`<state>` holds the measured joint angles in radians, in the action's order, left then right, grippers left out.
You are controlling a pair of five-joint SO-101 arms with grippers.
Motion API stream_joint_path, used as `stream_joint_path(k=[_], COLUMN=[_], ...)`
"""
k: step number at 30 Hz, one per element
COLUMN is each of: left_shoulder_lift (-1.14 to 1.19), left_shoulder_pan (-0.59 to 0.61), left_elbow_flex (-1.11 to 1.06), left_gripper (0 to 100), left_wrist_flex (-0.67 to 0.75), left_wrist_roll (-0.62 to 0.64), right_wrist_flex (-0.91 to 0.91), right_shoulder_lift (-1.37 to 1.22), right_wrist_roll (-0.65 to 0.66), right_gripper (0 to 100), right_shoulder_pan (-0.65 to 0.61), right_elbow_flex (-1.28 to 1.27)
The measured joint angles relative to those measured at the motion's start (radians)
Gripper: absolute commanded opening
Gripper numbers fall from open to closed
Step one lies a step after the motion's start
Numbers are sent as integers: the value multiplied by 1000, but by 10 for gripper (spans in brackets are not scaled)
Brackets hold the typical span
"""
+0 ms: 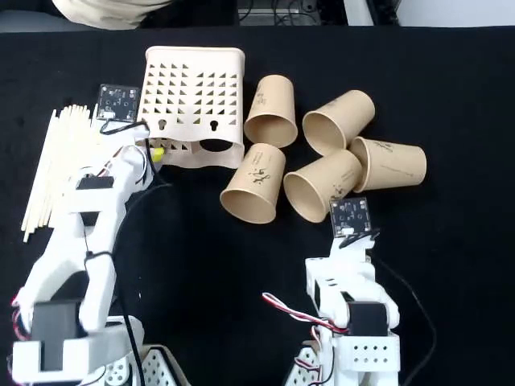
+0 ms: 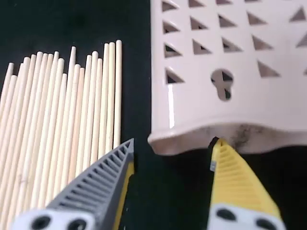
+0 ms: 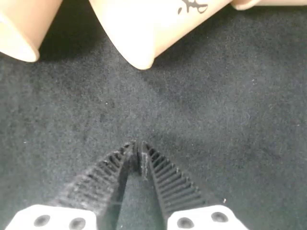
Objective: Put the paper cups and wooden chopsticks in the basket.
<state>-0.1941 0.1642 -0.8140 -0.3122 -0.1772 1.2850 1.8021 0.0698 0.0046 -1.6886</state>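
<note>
Ribbed fingers filled the foreground of each wrist view. On the left gripper [image 2: 172, 143] they stood spread apart. The grey finger [image 2: 103, 184] lay just beside the outermost of the wooden chopsticks [image 2: 57, 120]. The yellow finger [image 2: 235, 177] had its tip at the near rim of the basket [image 2: 230, 57]; whether it touched that rim or slid beneath it could not be told. Nothing lay between the two fingers but black cloth and the basket's corner.

From above, the left arm [image 1: 88, 233] reached forward in a long slant from its base at the table's near edge. Its wrist hung over the gap between the chopsticks [image 1: 56, 161] and the basket [image 1: 193, 104]. The chopsticks lay in a loose flat row on the cloth beside that arm. The basket rested with a perforated face turned up, and no cup or chopstick could be seen in it.

The right gripper [image 3: 138, 146] was closed, with its fingertips pressed together and nothing held. It pointed over bare cloth toward two paper cups [image 3: 144, 28], well short of them. The right arm [image 1: 350, 297] sat folded close above its base, with the wrist raised.

Five paper cups [image 1: 323, 185] lay on their sides in a cluster beside the basket on the black table [image 1: 451, 96], several touching each other.
</note>
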Motion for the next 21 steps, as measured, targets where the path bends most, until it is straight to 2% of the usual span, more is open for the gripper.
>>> stream_joint_path(k=[7,12,17,21], left_shoulder_lift=[201,336,347,348], left_shoulder_pan=[0,0,-15,-40], left_elbow_flex=[17,57,52,2], left_gripper=[220,140,24,27], left_wrist_flex=[198,328,465,588], left_wrist_roll=[49,49,49,-6], right_wrist_flex=[0,0,0,0], right_shoulder_lift=[0,0,0,0], right_wrist_roll=[0,0,0,0], right_gripper=[13,13,13,13], right_shoulder_pan=[0,0,0,0], right_elbow_flex=[0,0,0,0])
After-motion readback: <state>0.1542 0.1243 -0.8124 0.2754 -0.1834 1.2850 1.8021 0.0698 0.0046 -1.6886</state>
